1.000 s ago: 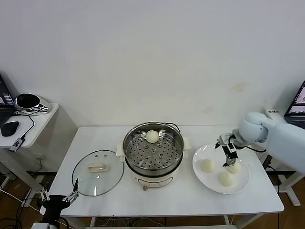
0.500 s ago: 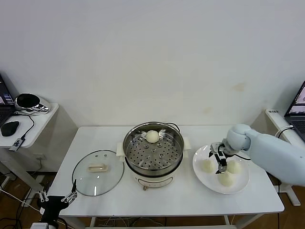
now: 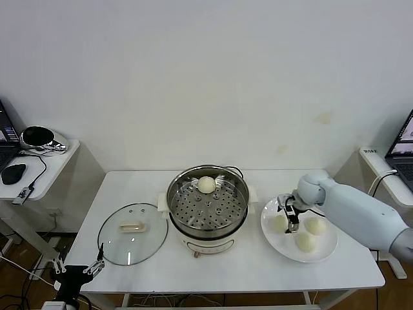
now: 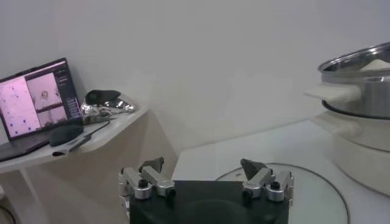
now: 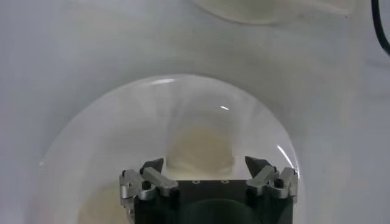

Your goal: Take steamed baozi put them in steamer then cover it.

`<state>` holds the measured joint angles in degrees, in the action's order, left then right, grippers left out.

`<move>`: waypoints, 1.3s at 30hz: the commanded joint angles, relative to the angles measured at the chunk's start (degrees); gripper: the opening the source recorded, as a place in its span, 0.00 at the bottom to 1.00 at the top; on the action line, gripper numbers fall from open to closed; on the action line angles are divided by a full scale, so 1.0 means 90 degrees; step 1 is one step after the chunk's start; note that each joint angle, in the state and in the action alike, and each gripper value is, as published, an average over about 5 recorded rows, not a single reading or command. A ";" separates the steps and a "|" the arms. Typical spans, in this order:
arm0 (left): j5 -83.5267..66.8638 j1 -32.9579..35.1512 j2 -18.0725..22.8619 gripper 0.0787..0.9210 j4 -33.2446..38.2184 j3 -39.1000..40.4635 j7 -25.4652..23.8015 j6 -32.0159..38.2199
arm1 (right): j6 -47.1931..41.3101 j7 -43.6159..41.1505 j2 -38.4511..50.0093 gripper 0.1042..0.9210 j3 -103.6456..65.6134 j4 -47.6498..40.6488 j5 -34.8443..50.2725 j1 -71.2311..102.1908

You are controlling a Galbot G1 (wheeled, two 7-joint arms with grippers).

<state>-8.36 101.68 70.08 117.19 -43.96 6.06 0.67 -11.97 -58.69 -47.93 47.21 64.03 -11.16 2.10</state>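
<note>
Starting at the far left, a side table [image 3: 48, 169] carries a laptop [image 4: 36, 100], a black mouse [image 3: 13, 173] and a shiny chrome object [image 3: 40, 138]. Low at the near left corner of the white table [image 3: 213, 271], off its edge, the left gripper [image 3: 79, 267] hangs parked with its fingers spread wide and nothing between them. Just beyond it the cover [image 3: 133, 232], a clear glass lid with a cream handle, lies flat on the table, touching or nearly touching the steamer [image 3: 208, 205] beside it. The steamer stands mid-table on its cream base, uncovered, with one steamed baozi [image 3: 206, 185] on the perforated tray near the far wall. To the right sits a white plate [image 3: 326, 252] holding three more buns [image 3: 306, 241]. The right gripper [image 3: 288, 216] is down over the plate's left bun [image 5: 200, 152], its fingers spread on either side of it; whether they touch the bun cannot be told.
</note>
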 commanded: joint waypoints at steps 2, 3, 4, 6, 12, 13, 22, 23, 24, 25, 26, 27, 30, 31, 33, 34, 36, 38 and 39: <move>0.0007 0.0005 0.0008 0.88 0.0002 0.0011 -0.0004 -0.0001 | 0.0029 0.0038 -0.0175 0.79 -0.0116 -0.0316 -0.0124 0.0092; 0.0010 0.0009 0.0011 0.88 0.0003 0.0015 -0.0006 -0.0002 | 0.0030 0.0025 -0.0184 0.78 -0.0117 -0.0330 -0.0121 0.0100; 0.0012 0.0014 0.0013 0.88 0.0004 0.0017 -0.0006 -0.0002 | 0.0033 0.0011 -0.0187 0.77 -0.0117 -0.0334 -0.0119 0.0109; 0.0014 0.0025 0.0012 0.88 0.0003 0.0016 -0.0005 0.0000 | 0.0032 -0.0013 -0.0196 0.74 -0.0119 -0.0338 -0.0111 0.0132; 0.0012 0.0035 0.0012 0.88 0.0011 0.0000 -0.0003 0.0002 | 0.0046 -0.0047 -0.0217 0.63 -0.0136 -0.0321 -0.0109 0.0136; 0.0012 0.0036 0.0015 0.88 0.0013 0.0001 -0.0003 0.0002 | 0.0047 -0.0053 -0.0213 0.62 -0.0135 -0.0306 -0.0106 0.0125; 0.0018 0.0031 0.0011 0.88 0.0038 0.0023 -0.0008 -0.0004 | -0.0106 -0.0373 0.0236 0.60 0.0186 0.0402 0.0376 -0.0562; 0.0019 0.0026 0.0012 0.88 0.0040 0.0031 -0.0008 -0.0004 | -0.0161 -0.0423 0.0341 0.60 0.0266 0.0543 0.0497 -0.0721; 0.0020 0.0021 0.0012 0.88 0.0041 0.0040 -0.0008 -0.0005 | -0.0224 -0.0470 0.0459 0.60 0.0344 0.0691 0.0640 -0.0876; 0.0021 0.0016 0.0012 0.88 0.0042 0.0048 -0.0009 -0.0006 | -0.0288 -0.0508 0.0580 0.61 0.0419 0.0850 0.0783 -0.1029; 0.0021 0.0011 0.0011 0.88 0.0044 0.0056 -0.0010 -0.0007 | -0.0349 -0.0543 0.0701 0.61 0.0507 0.1003 0.0923 -0.1204; 0.0021 0.0008 0.0007 0.88 0.0046 0.0063 -0.0011 -0.0007 | -0.0406 -0.0579 0.0835 0.61 0.0627 0.1169 0.1074 -0.1413; 0.0016 -0.0001 -0.0011 0.88 0.0055 0.0075 -0.0013 -0.0008 | -0.0554 -0.0634 0.1165 0.61 0.1076 0.1626 0.1520 -0.2099; 0.0012 -0.0005 -0.0019 0.88 0.0057 0.0077 -0.0013 -0.0009 | -0.0604 -0.0639 0.1250 0.61 0.1230 0.1758 0.1659 -0.2340; 0.0000 -0.0017 -0.0037 0.88 0.0055 0.0082 -0.0014 -0.0009 | -0.0751 -0.0620 0.1362 0.61 0.1555 0.1989 0.1966 -0.2916; -0.0007 -0.0023 -0.0048 0.88 0.0052 0.0087 -0.0014 -0.0009 | -0.0833 -0.0606 0.1393 0.62 0.1733 0.2093 0.2139 -0.3238; -0.0018 -0.0038 -0.0070 0.88 0.0041 0.0103 -0.0014 -0.0007 | -0.0986 -0.0571 0.1369 0.62 0.2096 0.2252 0.2478 -0.3873; -0.0025 -0.0058 -0.0088 0.88 0.0037 0.0126 -0.0015 -0.0006 | -0.1113 -0.0517 0.1239 0.62 0.2465 0.2377 0.2840 -0.4441; -0.0028 -0.0070 -0.0094 0.88 0.0037 0.0138 -0.0015 -0.0005 | -0.1192 -0.0471 0.1130 0.62 0.2639 0.2442 0.3045 -0.4694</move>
<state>-8.60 101.00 69.21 117.60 -42.66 5.94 0.62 -19.95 -62.40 -39.78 62.87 80.49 7.72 -25.86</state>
